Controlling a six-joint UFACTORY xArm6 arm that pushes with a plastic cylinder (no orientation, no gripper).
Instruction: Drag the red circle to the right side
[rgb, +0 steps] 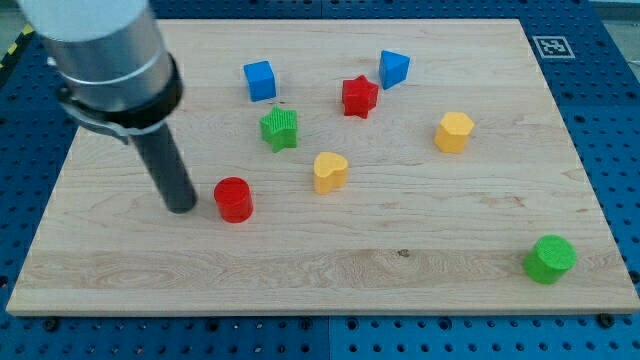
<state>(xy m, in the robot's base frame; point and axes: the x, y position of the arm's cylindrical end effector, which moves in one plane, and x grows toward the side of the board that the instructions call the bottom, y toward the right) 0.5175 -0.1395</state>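
Observation:
The red circle (233, 198) is a short red cylinder on the wooden board (330, 270), left of the middle. My tip (182, 207) rests on the board just to the view's left of the red circle, a small gap apart from it. The dark rod rises from the tip up to the grey arm body at the view's top left.
A green star (280, 128), a blue cube (259, 80), a red star (359, 96) and a blue triangle (393, 68) lie toward the view's top. A yellow heart (329, 171) and a yellow hexagon (454, 131) lie right of the red circle. A green circle (550, 258) sits at the bottom right.

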